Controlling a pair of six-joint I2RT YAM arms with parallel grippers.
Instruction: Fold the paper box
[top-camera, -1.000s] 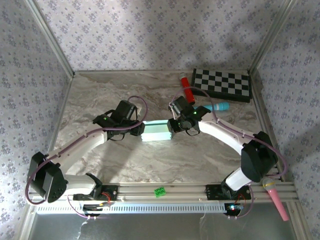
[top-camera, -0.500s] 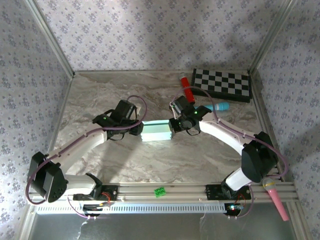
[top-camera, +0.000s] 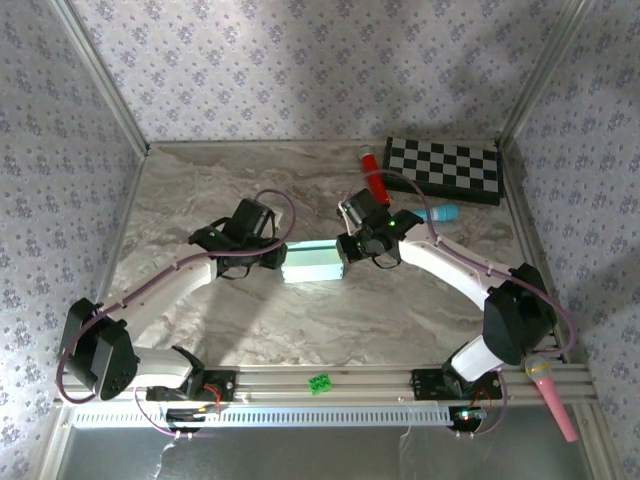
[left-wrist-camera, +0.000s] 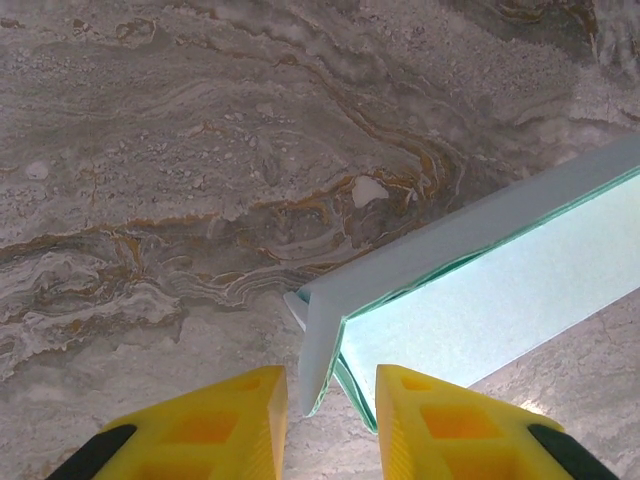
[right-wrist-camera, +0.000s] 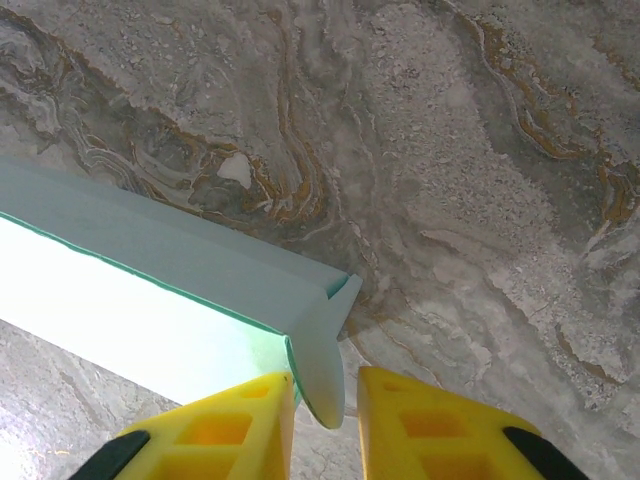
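Top external view gives you the edges first: the grey-veined marble tabletop (top-camera: 200, 190) is hemmed by flower-patterned walls on the left, far and right sides, and a metal rail (top-camera: 320, 383) carrying both arm bases runs along the near edge. You have bare marble near and left of the work. The far right corner is crowded by a black-and-white checkerboard (top-camera: 443, 168), a red cylinder (top-camera: 374, 182) just beside its left end, and a teal-blue toy microphone (top-camera: 438, 213) near the right arm's wrist.

The pale mint-green card paper box (top-camera: 312, 262) lies mid-table as a long low sleeve running left to right. Your left gripper (top-camera: 272, 258) is at its left end and your right gripper (top-camera: 350, 250) at its right end.

In the left wrist view the yellow fingers (left-wrist-camera: 225, 415) straddle the box's end flap, jaws a little apart with a sliver of table beside the card, so not clamped. In the right wrist view the yellow fingers (right-wrist-camera: 425, 420) flank the rounded end flap likewise, with a gap on its right side. Both box ends stand unclosed; what is inside you cannot tell
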